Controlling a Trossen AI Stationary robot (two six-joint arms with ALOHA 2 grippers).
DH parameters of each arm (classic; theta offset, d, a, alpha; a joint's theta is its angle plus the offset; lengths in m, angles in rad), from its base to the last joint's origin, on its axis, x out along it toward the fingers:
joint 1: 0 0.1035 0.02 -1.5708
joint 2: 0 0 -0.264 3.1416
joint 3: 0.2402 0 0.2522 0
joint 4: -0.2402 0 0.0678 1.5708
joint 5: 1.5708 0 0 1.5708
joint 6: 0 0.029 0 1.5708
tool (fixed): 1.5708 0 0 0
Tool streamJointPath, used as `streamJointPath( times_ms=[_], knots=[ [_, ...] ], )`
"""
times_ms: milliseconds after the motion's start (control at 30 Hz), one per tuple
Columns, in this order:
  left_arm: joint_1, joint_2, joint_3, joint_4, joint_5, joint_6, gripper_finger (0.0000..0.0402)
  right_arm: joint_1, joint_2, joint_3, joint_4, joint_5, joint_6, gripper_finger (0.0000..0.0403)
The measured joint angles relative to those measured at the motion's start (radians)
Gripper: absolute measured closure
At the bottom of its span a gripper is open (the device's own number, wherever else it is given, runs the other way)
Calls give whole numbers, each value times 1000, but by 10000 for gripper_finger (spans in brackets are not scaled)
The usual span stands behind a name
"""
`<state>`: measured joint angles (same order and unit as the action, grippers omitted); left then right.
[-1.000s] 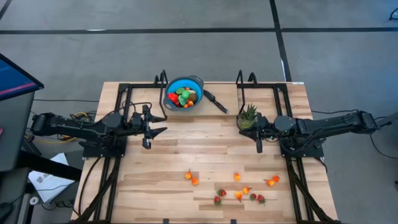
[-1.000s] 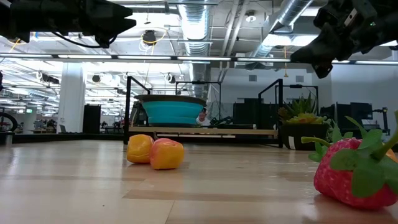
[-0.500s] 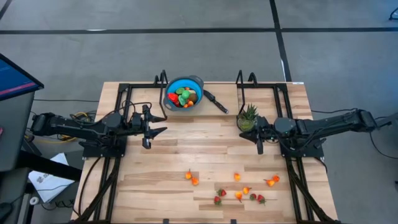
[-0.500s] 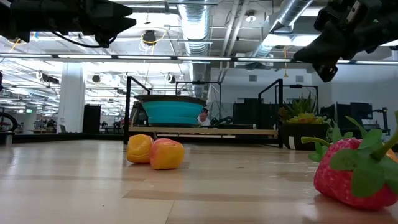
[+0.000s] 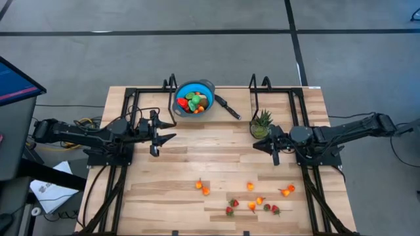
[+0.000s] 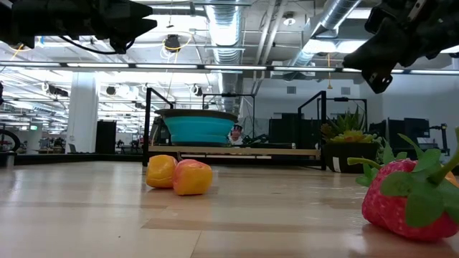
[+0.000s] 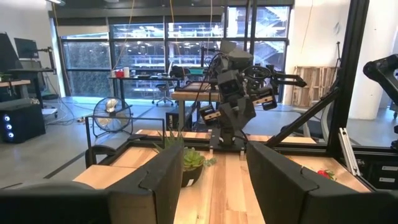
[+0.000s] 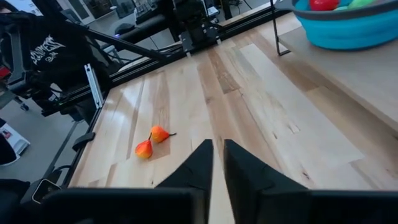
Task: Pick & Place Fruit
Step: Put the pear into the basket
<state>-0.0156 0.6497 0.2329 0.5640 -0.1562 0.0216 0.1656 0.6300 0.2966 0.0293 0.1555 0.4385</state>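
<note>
Two arms are reaching over one worktop [image 5: 197, 157], carrying a left hand [image 5: 164, 140] and a right hand [image 5: 265, 151]. One blue bowl [image 5: 194, 86] is holding fruit too heaped to count. One spiky green plant [image 5: 262, 122] is standing nearby. About seven orange pieces [image 5: 250, 186] and four red strawberries [image 5: 234, 203] are lying loose.

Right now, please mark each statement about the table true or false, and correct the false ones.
1. The blue bowl holds fruit. True.
2. The right gripper holds a strawberry. False: it holds nothing.
3. Loose fruit lies at the table's near side. True.
4. The left gripper is shut. False: its fingers stand apart.
5. The spiky plant sits inside the bowl. False: it stands on the table beside the right arm.
</note>
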Motion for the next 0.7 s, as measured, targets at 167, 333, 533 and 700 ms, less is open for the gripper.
streamJointPath(
  times_ms=[167,333,533,700],
  knots=[
    [0,0,0,1,0,0,229,-5,0,0,-1,0,1,310],
    [0,0,0,2,0,0,229,-5,0,24,-44,-45,40,257],
    [0,0,0,2,0,0,229,3,0,37,-135,-51,101,238],
    [0,0,0,7,0,0,229,15,0,37,-229,-57,223,250]
  ],
)
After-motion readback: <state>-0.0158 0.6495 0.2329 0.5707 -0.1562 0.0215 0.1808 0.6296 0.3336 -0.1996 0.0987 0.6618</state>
